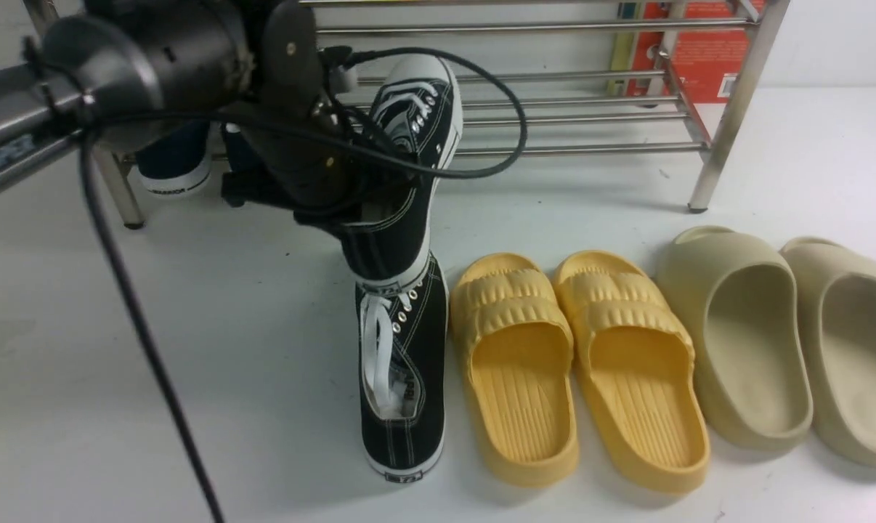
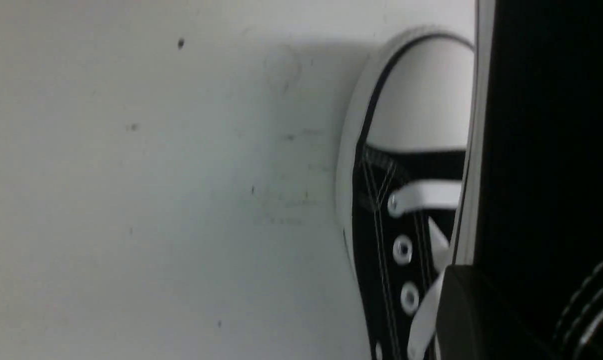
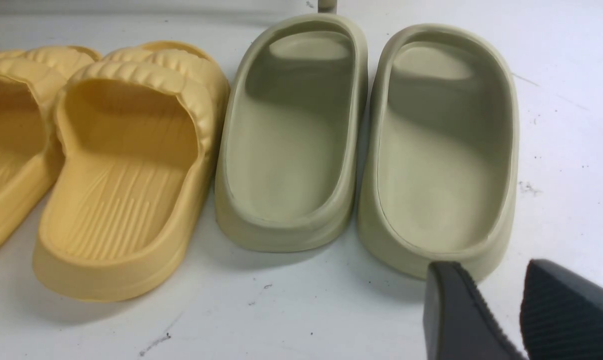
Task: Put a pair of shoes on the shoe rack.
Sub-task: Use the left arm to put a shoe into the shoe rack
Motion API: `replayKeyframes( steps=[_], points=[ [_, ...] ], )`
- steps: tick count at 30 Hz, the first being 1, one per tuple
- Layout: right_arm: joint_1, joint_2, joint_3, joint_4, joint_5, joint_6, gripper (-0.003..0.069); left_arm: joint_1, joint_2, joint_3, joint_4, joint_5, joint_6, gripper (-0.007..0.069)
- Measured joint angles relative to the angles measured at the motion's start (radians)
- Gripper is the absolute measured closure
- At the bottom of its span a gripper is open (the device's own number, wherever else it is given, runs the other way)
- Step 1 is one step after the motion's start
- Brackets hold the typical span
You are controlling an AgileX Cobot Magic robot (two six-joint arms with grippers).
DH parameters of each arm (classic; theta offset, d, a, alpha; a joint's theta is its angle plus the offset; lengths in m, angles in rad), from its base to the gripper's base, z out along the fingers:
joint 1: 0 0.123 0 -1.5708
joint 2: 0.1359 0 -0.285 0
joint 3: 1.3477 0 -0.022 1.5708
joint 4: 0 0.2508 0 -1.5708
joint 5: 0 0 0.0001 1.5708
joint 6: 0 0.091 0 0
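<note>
My left gripper [image 1: 351,207] is shut on the heel end of one black canvas sneaker [image 1: 416,123] and holds it in the air, toe tilted up toward the silver shoe rack [image 1: 590,150]. The second black sneaker [image 1: 409,392] lies flat on the white floor right below it, toe toward the rack. In the left wrist view the held sneaker [image 2: 546,150] fills one side beside a dark finger [image 2: 461,320], and the floor sneaker [image 2: 406,175] shows beneath. My right gripper [image 3: 486,270] is open and empty, low over the floor near the beige slides.
Two yellow ribbed slides [image 1: 554,363] lie right of the floor sneaker, then two beige slides [image 1: 794,349]. A navy shoe [image 1: 176,163] sits at the rack's lower left. A red box [image 1: 707,51] stands behind the rack. The left arm's cable [image 1: 140,319] hangs in front.
</note>
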Motion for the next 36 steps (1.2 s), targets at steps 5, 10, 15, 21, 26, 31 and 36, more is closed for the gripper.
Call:
replayKeyframes(
  steps=[5, 10, 15, 21, 26, 31, 36],
  points=[
    [0.000, 0.000, 0.000, 0.000, 0.000, 0.000, 0.0419, 0.002, 0.103, -0.131, 0.031, 0.014, -0.032, 0.0638],
    [0.000, 0.000, 0.000, 0.000, 0.000, 0.000, 0.0419, 0.020, 0.203, -0.266, 0.051, 0.023, -0.073, 0.0638],
    [0.000, 0.000, 0.000, 0.000, 0.000, 0.000, 0.0419, 0.042, 0.269, -0.355, 0.094, 0.025, -0.150, 0.0638],
    [0.000, 0.000, 0.000, 0.000, 0.000, 0.000, 0.0419, 0.051, 0.294, -0.382, 0.135, -0.020, -0.171, 0.0638],
    [0.000, 0.000, 0.000, 0.000, 0.000, 0.000, 0.0419, 0.051, 0.315, -0.388, 0.166, -0.095, -0.171, 0.0638],
    [0.000, 0.000, 0.000, 0.000, 0.000, 0.000, 0.0419, 0.056, 0.345, -0.389, 0.192, -0.099, -0.209, 0.0638],
    [0.000, 0.000, 0.000, 0.000, 0.000, 0.000, 0.0419, 0.071, 0.352, -0.389, 0.197, -0.102, -0.255, 0.0638]
  ],
)
